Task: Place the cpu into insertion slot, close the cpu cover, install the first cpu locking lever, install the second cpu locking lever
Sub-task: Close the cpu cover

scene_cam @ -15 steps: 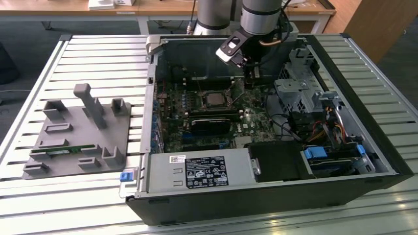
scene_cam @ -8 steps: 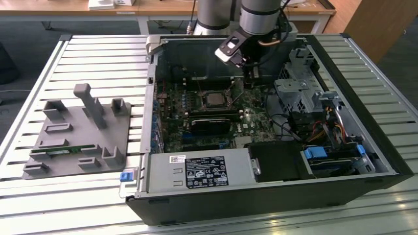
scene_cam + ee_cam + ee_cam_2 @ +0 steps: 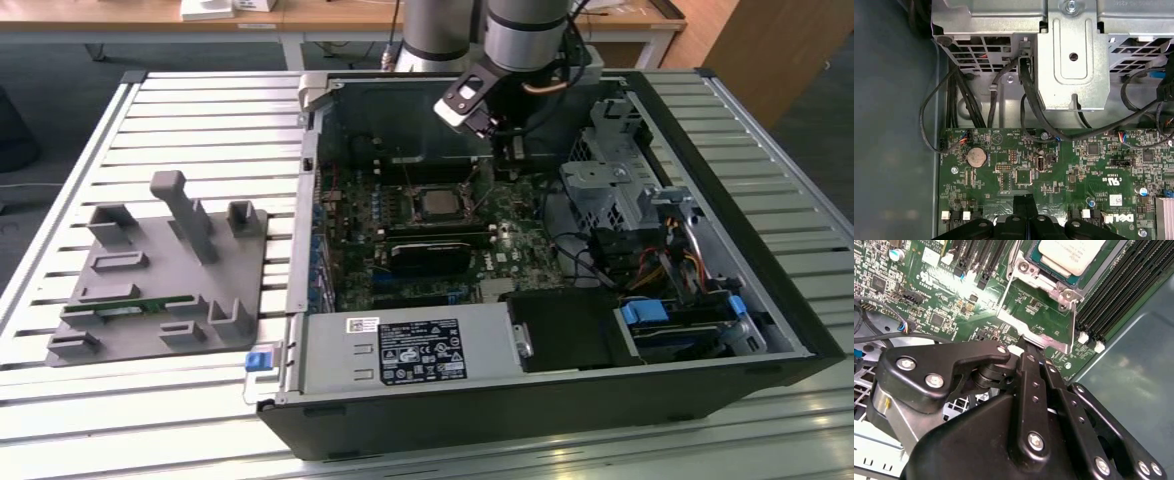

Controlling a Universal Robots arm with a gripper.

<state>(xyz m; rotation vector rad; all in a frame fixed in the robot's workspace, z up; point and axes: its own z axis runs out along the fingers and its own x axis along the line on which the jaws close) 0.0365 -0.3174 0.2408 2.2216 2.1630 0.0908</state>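
The cpu (image 3: 1071, 255), a flat silver-grey square, lies in the insertion slot (image 3: 1044, 282) on the green motherboard; the exterior view has it (image 3: 434, 204) mid-board. The cpu cover (image 3: 1010, 290), a thin silver frame with a big window, stands tilted up off the slot, and green board shows through the window. My gripper (image 3: 1029, 347) is shut on the cover's free edge. It hangs to the right of the slot in the exterior view (image 3: 505, 160), and its black fingers (image 3: 1026, 202) are pressed together in the first wrist view. I cannot make out the locking levers.
Long black memory slots (image 3: 1114, 295) run beside the slot. A metal drive cage (image 3: 1069, 55) with black cables (image 3: 954, 100) sits past the board's edge. A black card (image 3: 427, 250) and the power supply (image 3: 407, 350) lie nearer the front. A grey fixture (image 3: 160, 270) rests on the slatted table.
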